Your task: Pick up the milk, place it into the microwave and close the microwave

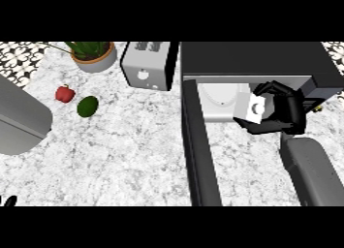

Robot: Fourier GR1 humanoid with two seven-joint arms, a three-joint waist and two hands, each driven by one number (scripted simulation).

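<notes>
Speckled white stone counter (117,155) runs under everything I can see, with patterned tile showing at the far corners. From my seat, the right hand (278,114) is up at the mouth of the microwave (260,58), its fingers curled round the milk (255,107), a small white carton that I see plainly between the thumb and fingers, most of it in view. The carton sits just left of the palm, tilted, at the edge of the pale cavity floor (217,104); I cannot tell whether it already rests on that floor or hangs above it.

Left of the hand, the microwave door (197,155) stands swung open toward me, a long dark slab reaching down past the forearm. Well off to the hand's left are a toaster (147,65), a potted plant (94,55), a red pepper (65,93) and a dark green fruit (87,106), none of them in the way. The left hand (3,200) barely shows at the lower left edge; its fingertips point up, at rest.

My worry is the release. If the fingers let go while the carton is tilted and near the lip, it could tip over or roll out onto the counter. Pulling back carelessly could also drag the carton along. Then the door: any carton corner past the sill would block it.
</notes>
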